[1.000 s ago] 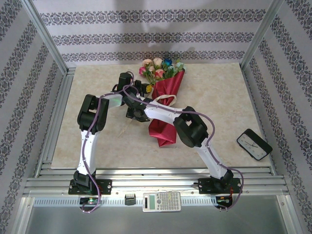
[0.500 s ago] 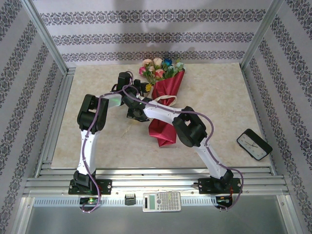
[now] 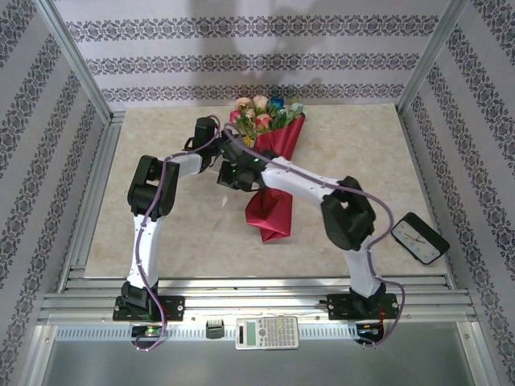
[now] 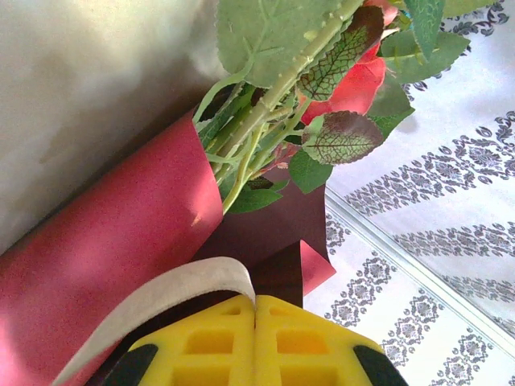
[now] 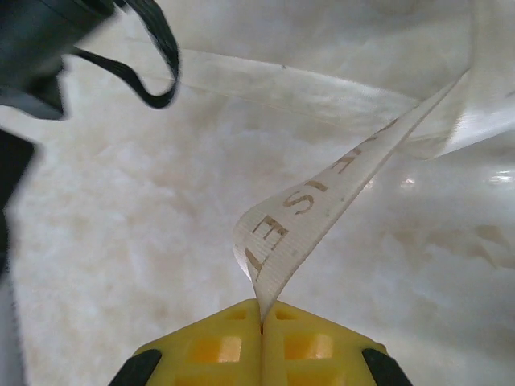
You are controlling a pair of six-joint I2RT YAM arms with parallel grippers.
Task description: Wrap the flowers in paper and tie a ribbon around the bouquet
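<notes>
Two grips here: left hand (image 4: 255, 301) and right hand (image 5: 261, 304) are each clamped shut on the ribbon (image 5: 322, 197), probably so they can cinch it around the bouquet (image 3: 268, 211).

We see a cream marbled tabletop (image 5: 121, 241) beneath the right gripper (image 5: 261, 310). Past the left gripper (image 4: 255, 301), white wallpaper (image 4: 451, 161) with grey floral bands rises behind an aluminium frame rail (image 4: 402, 258). The light is soft and even.
</notes>
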